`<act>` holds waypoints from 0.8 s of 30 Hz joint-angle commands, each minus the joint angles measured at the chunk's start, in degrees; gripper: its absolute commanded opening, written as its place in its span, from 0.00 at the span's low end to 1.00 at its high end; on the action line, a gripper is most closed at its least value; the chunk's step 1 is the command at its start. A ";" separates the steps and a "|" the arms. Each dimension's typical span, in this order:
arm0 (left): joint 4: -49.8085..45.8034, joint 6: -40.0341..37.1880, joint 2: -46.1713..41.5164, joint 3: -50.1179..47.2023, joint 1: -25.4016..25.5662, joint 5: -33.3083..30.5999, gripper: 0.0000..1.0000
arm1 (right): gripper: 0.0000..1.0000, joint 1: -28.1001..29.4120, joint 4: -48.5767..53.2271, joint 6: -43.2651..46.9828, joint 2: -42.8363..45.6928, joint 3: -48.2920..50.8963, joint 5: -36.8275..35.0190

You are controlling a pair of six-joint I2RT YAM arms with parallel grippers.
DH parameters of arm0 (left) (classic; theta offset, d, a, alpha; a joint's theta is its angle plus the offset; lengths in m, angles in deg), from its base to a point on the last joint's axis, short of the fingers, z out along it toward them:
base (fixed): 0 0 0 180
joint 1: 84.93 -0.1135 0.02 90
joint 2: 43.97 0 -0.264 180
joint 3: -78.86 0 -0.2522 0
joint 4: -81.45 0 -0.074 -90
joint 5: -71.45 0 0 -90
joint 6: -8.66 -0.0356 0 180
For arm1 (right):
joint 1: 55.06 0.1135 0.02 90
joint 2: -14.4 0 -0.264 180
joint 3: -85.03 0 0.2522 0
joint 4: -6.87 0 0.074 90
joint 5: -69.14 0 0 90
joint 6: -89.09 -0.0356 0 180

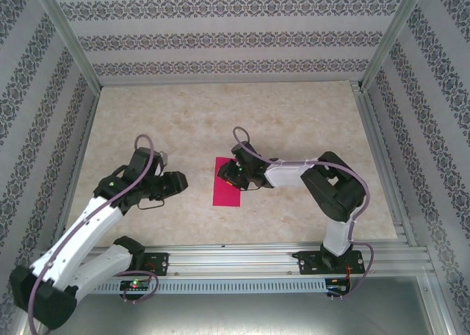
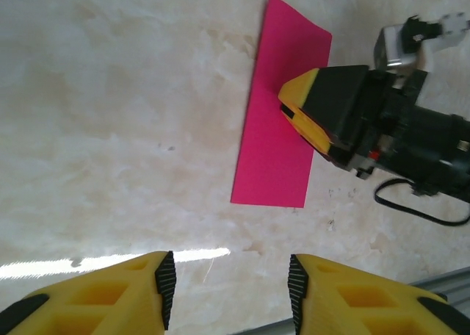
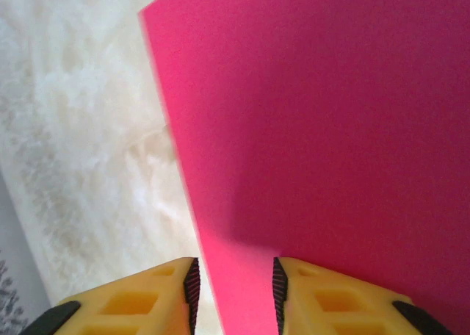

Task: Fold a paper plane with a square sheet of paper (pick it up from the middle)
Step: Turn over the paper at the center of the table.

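The right gripper, narrowly parted, rests on the folded square sheet of paper's 2 o'clock edge, seemingly creasing it; the left gripper, wide at 9 o'clock, probably must lift a corner next.

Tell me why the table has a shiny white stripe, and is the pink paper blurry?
Left wrist view: light glares off the table in a stripe; right wrist view: the paper is close, soft-edged, with a darker shadow; top view: evenly lit.

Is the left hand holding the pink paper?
No, the left hand hovers open over the bare table, while the pink paper lies farther off by the right hand.
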 commanded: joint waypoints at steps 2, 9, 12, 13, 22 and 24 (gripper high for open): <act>11.67 0.59 6.61 0.26 -0.56 4.94 0.44 | 0.37 -1.77 10.31 11.49 8.35 -2.49 1.42; 20.12 -1.24 22.61 4.85 -0.48 9.97 0.35 | 0.37 -5.16 15.31 18.32 15.45 5.81 0.36; 23.81 -1.49 28.75 6.66 -0.48 11.64 0.35 | 0.37 -5.40 17.11 20.80 16.16 6.29 1.07; 24.40 -1.86 31.12 7.69 -0.48 12.29 0.35 | 0.37 -5.51 17.36 20.99 16.02 6.52 1.32; 30.75 -3.17 45.83 13.79 -0.12 16.49 0.30 | 0.36 -4.79 15.13 18.61 12.64 7.22 5.32; 31.84 -2.89 48.94 15.63 -0.08 18.43 0.29 | 0.36 -4.39 14.76 18.50 12.27 6.84 6.15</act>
